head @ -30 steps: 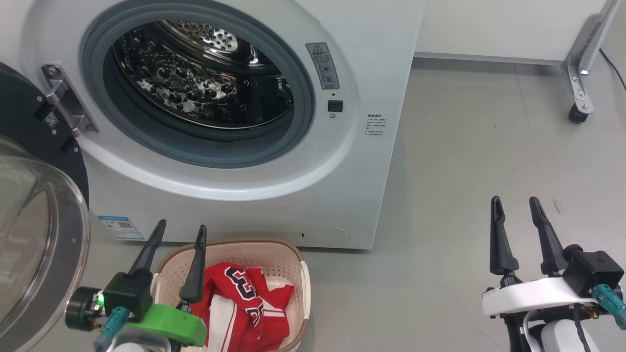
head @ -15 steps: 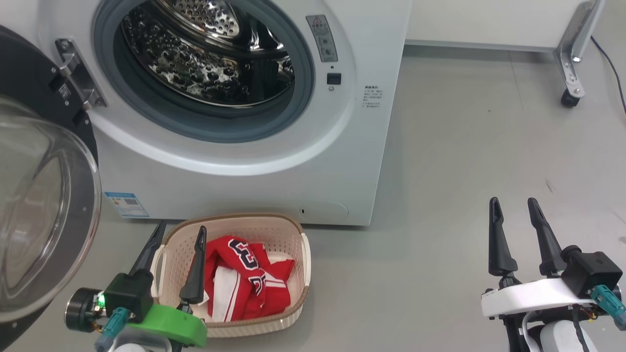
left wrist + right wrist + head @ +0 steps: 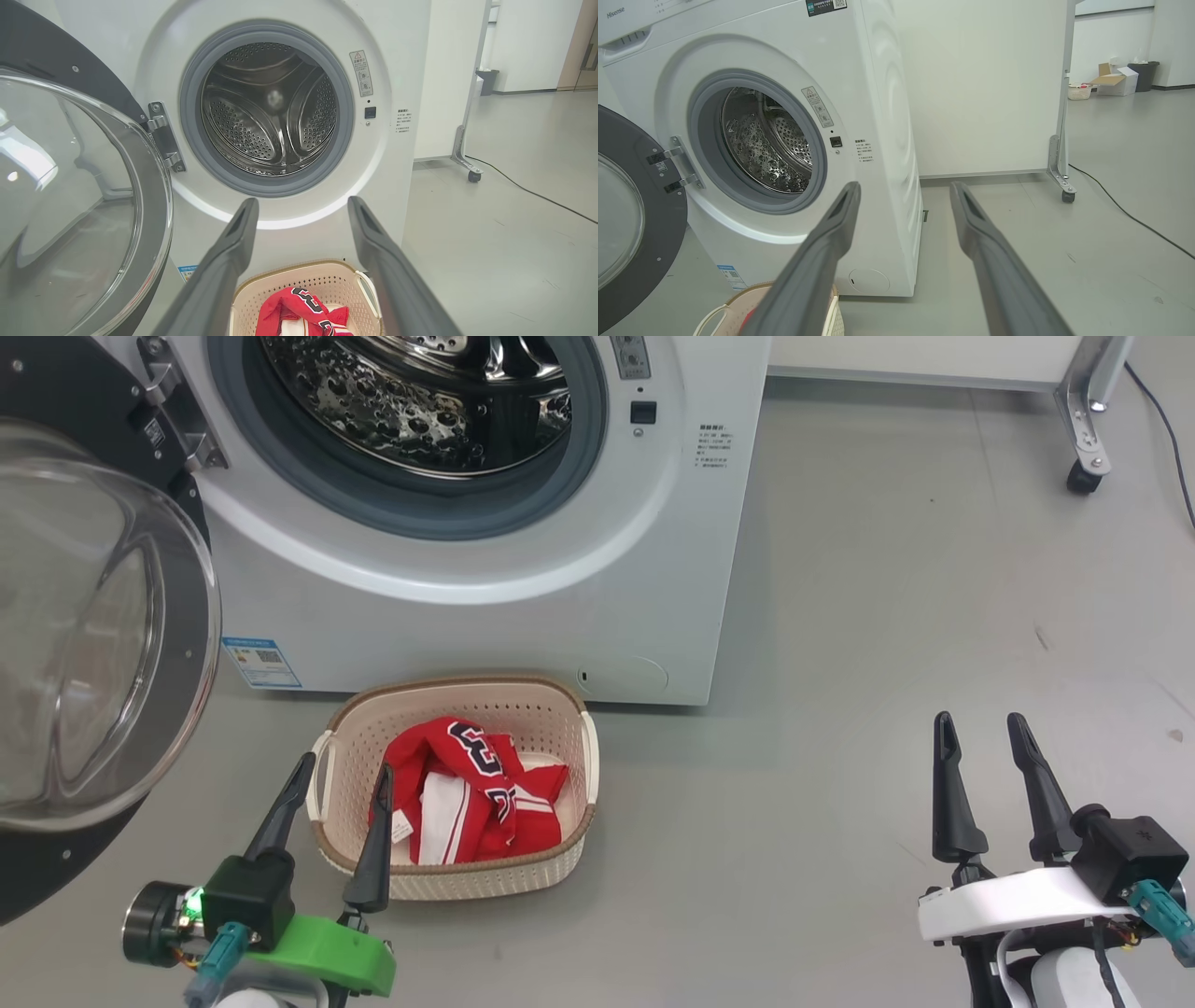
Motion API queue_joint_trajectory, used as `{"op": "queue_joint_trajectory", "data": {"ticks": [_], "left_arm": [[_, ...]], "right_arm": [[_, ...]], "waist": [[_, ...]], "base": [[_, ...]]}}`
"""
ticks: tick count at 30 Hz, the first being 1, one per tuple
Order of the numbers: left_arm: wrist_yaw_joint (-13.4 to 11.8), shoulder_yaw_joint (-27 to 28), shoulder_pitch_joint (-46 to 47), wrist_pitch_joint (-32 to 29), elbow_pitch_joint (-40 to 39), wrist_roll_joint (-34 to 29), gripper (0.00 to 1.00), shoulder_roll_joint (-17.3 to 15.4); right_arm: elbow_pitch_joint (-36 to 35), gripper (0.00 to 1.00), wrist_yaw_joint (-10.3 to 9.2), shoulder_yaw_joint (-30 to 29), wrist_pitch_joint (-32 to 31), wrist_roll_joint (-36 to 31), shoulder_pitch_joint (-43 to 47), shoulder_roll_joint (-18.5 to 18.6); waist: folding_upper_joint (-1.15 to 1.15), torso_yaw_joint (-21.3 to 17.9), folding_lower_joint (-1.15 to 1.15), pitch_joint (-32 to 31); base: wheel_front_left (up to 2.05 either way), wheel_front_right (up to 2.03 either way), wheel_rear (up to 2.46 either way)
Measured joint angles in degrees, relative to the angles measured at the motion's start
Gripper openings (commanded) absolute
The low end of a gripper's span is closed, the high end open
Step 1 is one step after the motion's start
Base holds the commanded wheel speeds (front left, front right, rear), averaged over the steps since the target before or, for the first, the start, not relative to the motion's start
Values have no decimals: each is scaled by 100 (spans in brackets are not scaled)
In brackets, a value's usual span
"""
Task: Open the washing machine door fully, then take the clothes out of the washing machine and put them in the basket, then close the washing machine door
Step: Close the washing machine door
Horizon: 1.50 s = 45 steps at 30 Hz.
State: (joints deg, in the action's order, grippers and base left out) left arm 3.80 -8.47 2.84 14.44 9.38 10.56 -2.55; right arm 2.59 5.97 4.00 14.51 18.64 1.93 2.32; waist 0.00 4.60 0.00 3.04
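Plainly one basket (image 3: 467, 882) holds one red jersey (image 3: 485, 807); two pairs of jaws gape wide.

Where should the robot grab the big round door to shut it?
Probably the black rim of the washing machine door, at the edge farthest from the hinge, coming from its outer side with the left gripper, which is open and nearest. The rim looks thin enough to pinch; the glass bowl bulges, smooth and too wide.
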Motion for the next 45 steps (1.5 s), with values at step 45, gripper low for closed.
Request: {"op": "queue_joint_trajectory", "data": {"ticks": [45], "left_arm": [[-5,-27,1,0,-34,-115,100,0]], "right_arm": [[1,100,-8,56,0,53,-4,0]], "waist": [[0,-34,0,75]], "base": [[-31,31,0]]}}
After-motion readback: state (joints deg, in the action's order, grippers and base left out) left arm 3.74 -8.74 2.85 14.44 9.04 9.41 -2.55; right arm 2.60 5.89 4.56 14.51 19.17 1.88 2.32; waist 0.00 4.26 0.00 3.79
